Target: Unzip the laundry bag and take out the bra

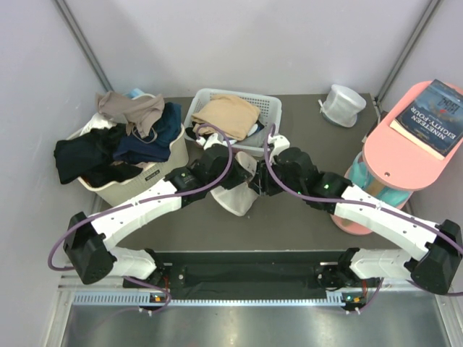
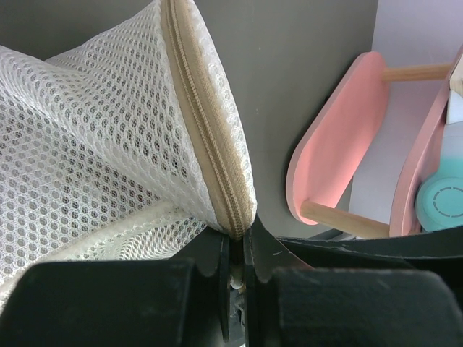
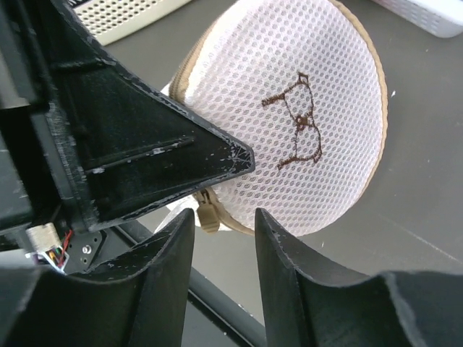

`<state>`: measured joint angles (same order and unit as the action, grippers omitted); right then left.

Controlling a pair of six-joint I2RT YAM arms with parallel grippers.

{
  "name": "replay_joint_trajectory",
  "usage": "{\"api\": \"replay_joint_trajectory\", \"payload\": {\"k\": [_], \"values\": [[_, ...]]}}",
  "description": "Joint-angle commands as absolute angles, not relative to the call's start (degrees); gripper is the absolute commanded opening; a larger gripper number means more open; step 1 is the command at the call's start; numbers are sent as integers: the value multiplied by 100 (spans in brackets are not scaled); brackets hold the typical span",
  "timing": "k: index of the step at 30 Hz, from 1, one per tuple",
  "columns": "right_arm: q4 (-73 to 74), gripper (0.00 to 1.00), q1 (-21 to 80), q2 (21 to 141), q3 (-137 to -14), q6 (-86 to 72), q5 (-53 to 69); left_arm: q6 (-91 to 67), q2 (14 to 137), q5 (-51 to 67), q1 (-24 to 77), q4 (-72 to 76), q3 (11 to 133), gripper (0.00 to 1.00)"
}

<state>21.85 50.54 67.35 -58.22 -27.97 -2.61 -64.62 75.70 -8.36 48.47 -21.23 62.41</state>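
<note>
The laundry bag (image 1: 242,194), a pale beige-white mesh pouch, is held off the dark table between the two arms. My left gripper (image 1: 237,173) is shut on the bag's beige zipper seam (image 2: 210,137); the seam runs down into the closed jaws at my left gripper (image 2: 237,235). My right gripper (image 1: 259,181) is open. In the right wrist view the beige zipper pull (image 3: 208,217) hangs just inside its left finger, with my right gripper (image 3: 224,217) below the bag's round base (image 3: 325,94), which bears a brown embroidered mark. The bra is hidden.
A white basket (image 1: 271,108) with a beige garment stands behind the arms. A cream hamper (image 1: 170,155) full of dark clothes is at back left. A whiter round pouch (image 1: 342,103) sits at back right. A pink stand (image 1: 405,155) with a book (image 1: 432,116) is at right.
</note>
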Motion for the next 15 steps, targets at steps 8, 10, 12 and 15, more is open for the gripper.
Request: {"api": "replay_joint_trajectory", "payload": {"k": [8, 10, 12, 15], "values": [[1846, 34, 5203, 6917, -6091, -2593, -193, -6574, 7313, -826, 4834, -1819, 6231, 0], [1846, 26, 5203, 6952, -6117, -2558, -211, -6574, 7321, -826, 4834, -1811, 6231, 0], [1854, 14, 5203, 6970, -6135, -2549, -237, -6583, 7313, -817, 4834, -1811, 6231, 0], [1881, 4, 5212, 6978, -6144, -2496, -246, -6565, 7321, -817, 4816, -1846, 6240, 0]]}}
